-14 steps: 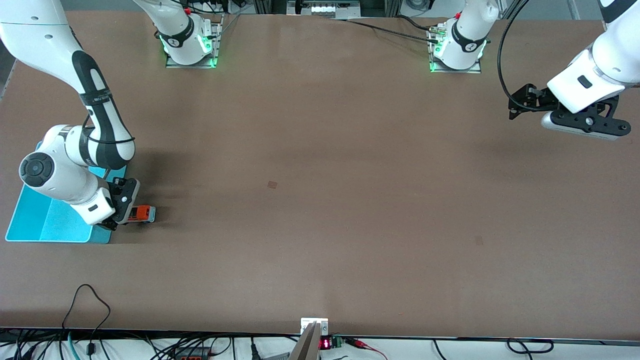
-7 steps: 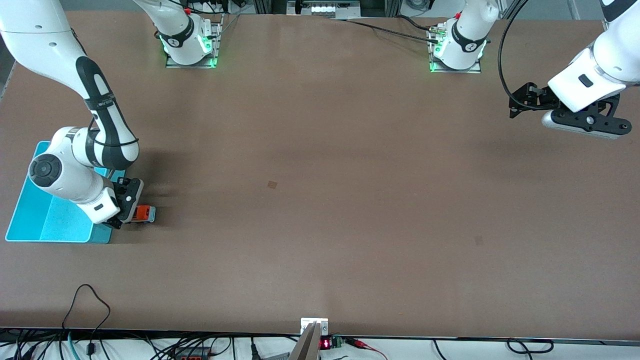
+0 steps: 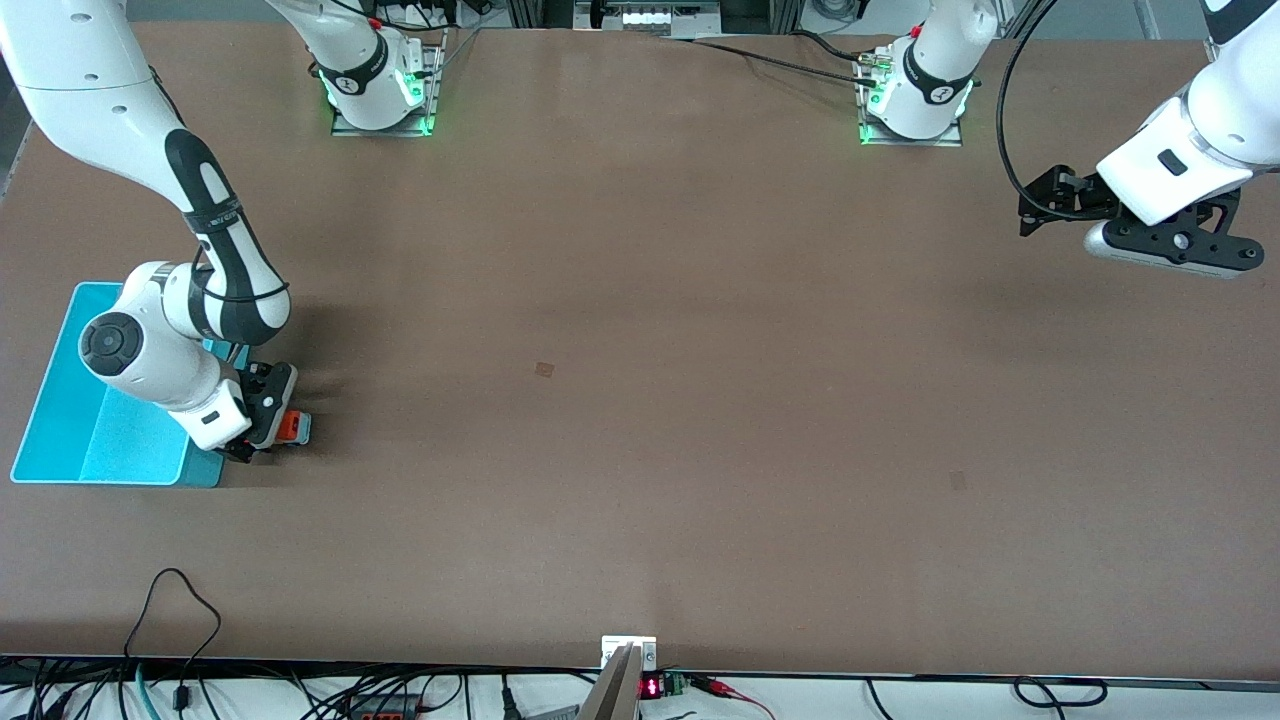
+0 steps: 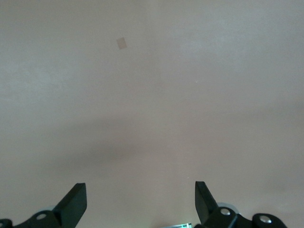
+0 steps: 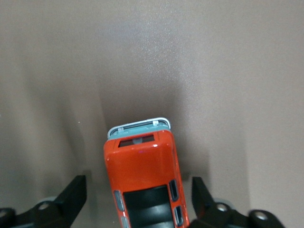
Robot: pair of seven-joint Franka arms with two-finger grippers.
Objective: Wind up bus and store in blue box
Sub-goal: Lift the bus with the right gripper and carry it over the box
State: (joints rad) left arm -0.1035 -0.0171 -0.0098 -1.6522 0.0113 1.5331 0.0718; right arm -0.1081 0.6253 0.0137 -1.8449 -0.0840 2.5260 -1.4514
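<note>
Bus (image 3: 290, 427) on table (image 3: 640, 400), just beside blue box (image 3: 60, 400). Right gripper (image 5: 137, 199) low over bus, jaws open astride its sides, apparently positioned for grasp. Left gripper (image 4: 140, 204) waits well apart from box, jaws open, empty.

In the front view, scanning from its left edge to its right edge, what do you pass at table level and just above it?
blue box → right end effector → bus → a long bare stretch of table → left end effector, waiting in the air.
</note>
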